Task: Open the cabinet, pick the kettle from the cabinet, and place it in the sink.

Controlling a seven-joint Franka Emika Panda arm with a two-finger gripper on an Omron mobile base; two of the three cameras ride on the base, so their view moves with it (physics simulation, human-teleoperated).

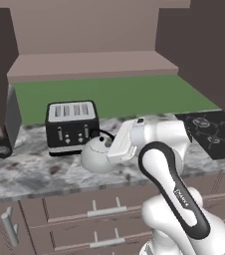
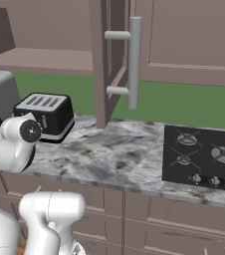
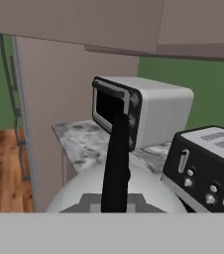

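The gripper (image 1: 115, 147) is clamped on the black handle (image 3: 116, 163) of the kettle (image 1: 95, 155), jaws narrow, with the white-silver dome hanging directly under the hand, above the marbled counter (image 1: 30, 172); in the hand view the handle rises straight up the middle from the kettle's rounded top. Just beyond the kettle, close to touching it in the left base view, stands a black four-slot toaster (image 1: 71, 126); it is the nearest thing in the way. Past the toaster, farther along the counter, sits a white-and-black microwave (image 3: 139, 112), and beyond that a tall panel ends the counter, with wooden floor (image 3: 4, 168) below. To the other side of the hand, well apart, a black cooktop (image 2: 204, 158) lies flush in the counter. Above and behind, the cabinet (image 2: 184, 35) hangs with both doors (image 2: 112, 60) swung out, its grey bar handle (image 2: 133, 62) upright; green wall runs behind. Drawers (image 1: 92, 209) with horizontal handles sit under the counter. The arm (image 1: 176, 189) folds up from the base, elbow high, forearm level, wrist pointing the hand sideways toward the microwave.
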